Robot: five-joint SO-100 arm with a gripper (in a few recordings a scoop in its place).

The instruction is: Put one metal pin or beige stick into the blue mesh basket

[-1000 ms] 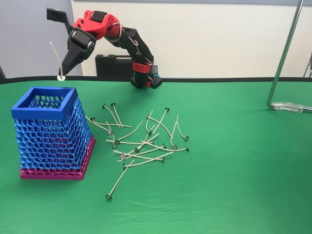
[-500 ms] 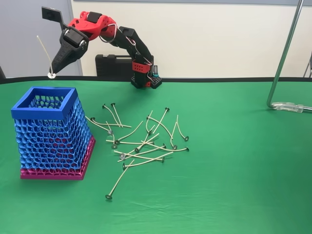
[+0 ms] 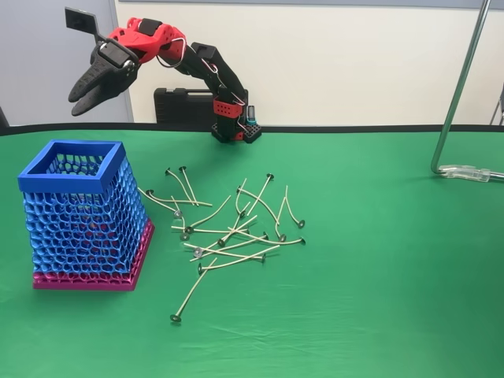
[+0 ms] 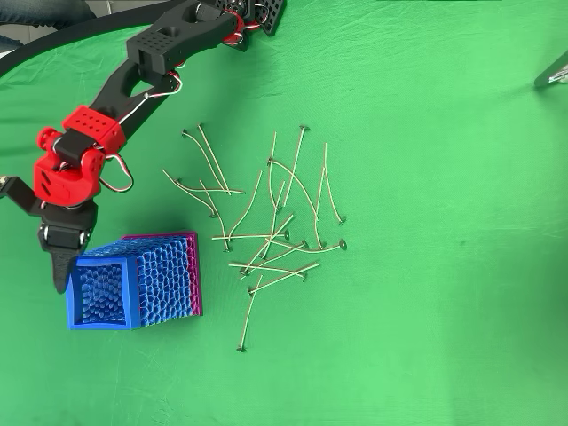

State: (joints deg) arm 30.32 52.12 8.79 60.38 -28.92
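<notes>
The blue mesh basket [image 3: 79, 213] [image 4: 133, 282] stands upright on its pink base at the left of the green table. My red and black gripper [image 3: 83, 96] [image 4: 60, 269] hangs in the air above the basket's far left rim. It is open, with nothing between its dark fingers. Several beige sticks with dark disc heads [image 3: 228, 228] [image 4: 266, 222] lie crossed in a loose pile to the right of the basket. I cannot tell through the lattice whether a stick lies inside the basket.
A black case [image 3: 181, 106] sits behind the arm's base [image 3: 235, 122] at the table's back edge. A metal stand [image 3: 461, 87] [image 4: 555, 71] rises at the right. Bare green cloth spreads across the front and right.
My gripper carried a stick up and left over the basket's far rim, then opened. The stick no longer shows between the fingers.
</notes>
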